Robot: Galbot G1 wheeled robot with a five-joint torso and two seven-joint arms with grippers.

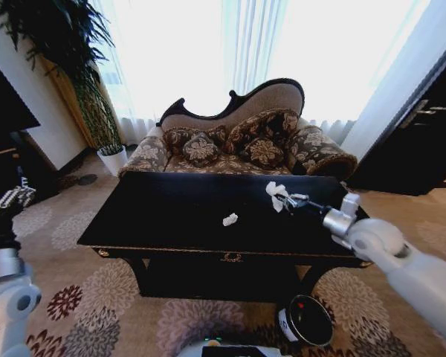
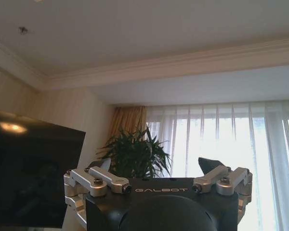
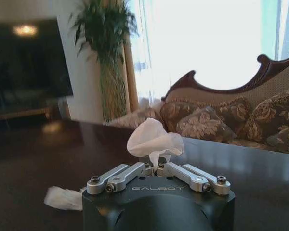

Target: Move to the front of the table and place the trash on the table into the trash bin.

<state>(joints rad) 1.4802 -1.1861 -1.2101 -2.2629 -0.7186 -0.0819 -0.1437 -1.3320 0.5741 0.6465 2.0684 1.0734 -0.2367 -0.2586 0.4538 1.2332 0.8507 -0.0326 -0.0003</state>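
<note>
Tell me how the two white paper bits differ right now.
The paper bit in the right gripper is pinched between its closed fingers; the other paper bit lies loose on the table. The gripped paper bit looks larger and puffed up; the loose one looks smaller and flatter. Both are crumpled and white.

A glossy black wooden table (image 1: pixel 171 216) carries thin gold trim. The crumpled paper bits (image 1: pixel 230 219) are white. A brown floral-patterned upholstered sofa (image 1: pixel 238 145) has dark trim.
</note>
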